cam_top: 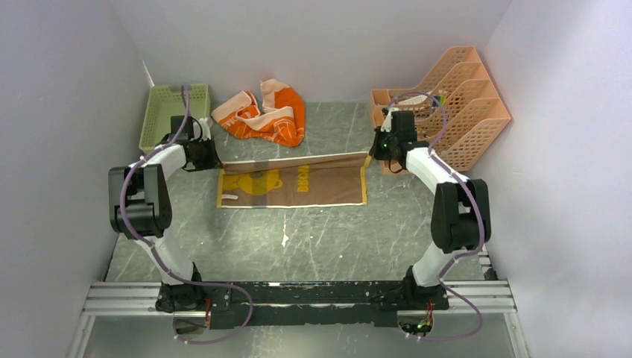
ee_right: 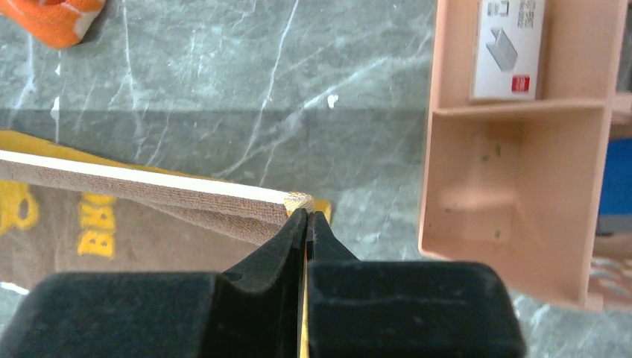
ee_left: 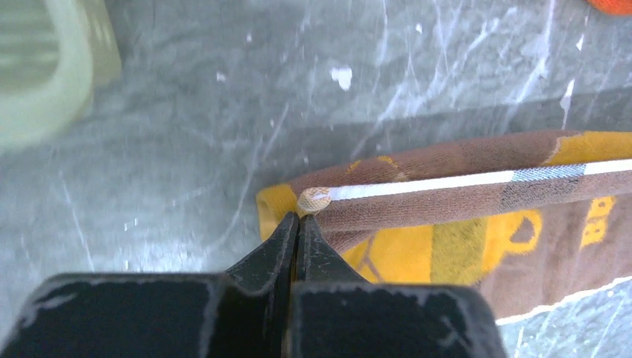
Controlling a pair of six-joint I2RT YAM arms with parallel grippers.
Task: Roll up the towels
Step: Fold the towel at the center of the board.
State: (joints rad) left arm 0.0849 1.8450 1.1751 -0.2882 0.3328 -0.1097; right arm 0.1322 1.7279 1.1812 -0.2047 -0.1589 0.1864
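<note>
A brown and mustard-yellow towel lies spread flat across the middle of the table. Its far edge is lifted and folded slightly toward me. My left gripper is shut on that edge's left corner. My right gripper is shut on its right corner. In both wrist views the white hem of the towel runs taut from the pinched corner. The orange towel with white print lies crumpled at the back, untouched; scraps of it show as the orange towel.
A green mesh basket stands at the back left, just beyond my left gripper. A peach file rack stands at the back right, close to my right gripper. White walls enclose three sides.
</note>
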